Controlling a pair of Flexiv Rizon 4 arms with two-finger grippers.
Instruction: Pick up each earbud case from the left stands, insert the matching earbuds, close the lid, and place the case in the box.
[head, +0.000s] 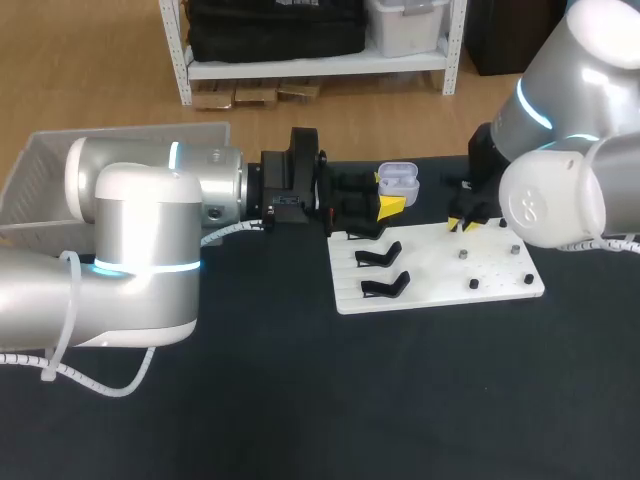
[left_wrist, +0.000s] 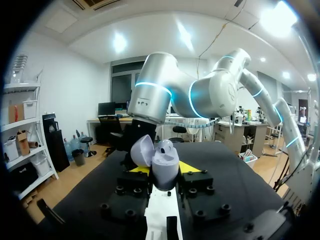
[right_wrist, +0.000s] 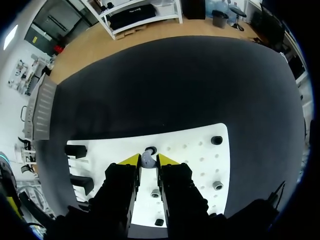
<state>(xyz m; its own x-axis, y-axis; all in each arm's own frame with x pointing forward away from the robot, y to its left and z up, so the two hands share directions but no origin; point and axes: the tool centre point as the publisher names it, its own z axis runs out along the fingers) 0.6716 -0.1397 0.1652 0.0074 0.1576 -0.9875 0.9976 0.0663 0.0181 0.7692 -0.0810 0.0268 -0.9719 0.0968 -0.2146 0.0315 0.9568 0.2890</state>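
The earbud case (left_wrist: 165, 162) sits between the two fingers of the left hand (left_wrist: 164, 173). Its lid is open and tilted back. Both yellow tips touch the case body from opposite sides, so the left hand is closed on it with the fingers held a case-width apart. In the head view, the case is held above the counter (head: 400, 400), just beyond the far edge of the white board (head: 440, 288).

One earbud (right_wrist: 148, 159) lies between the yellow tips of the right hand (right_wrist: 149, 161). The fingers are nearly together and press on the earbud from both sides. This hand points down over the right half of the board, among the small dark pegs (right_wrist: 216, 140).

Three black stands (head: 380, 257) occupy the left half of the board. None of them carries a case. The box (head: 40, 170) sits at the far left of the counter, behind the left arm.
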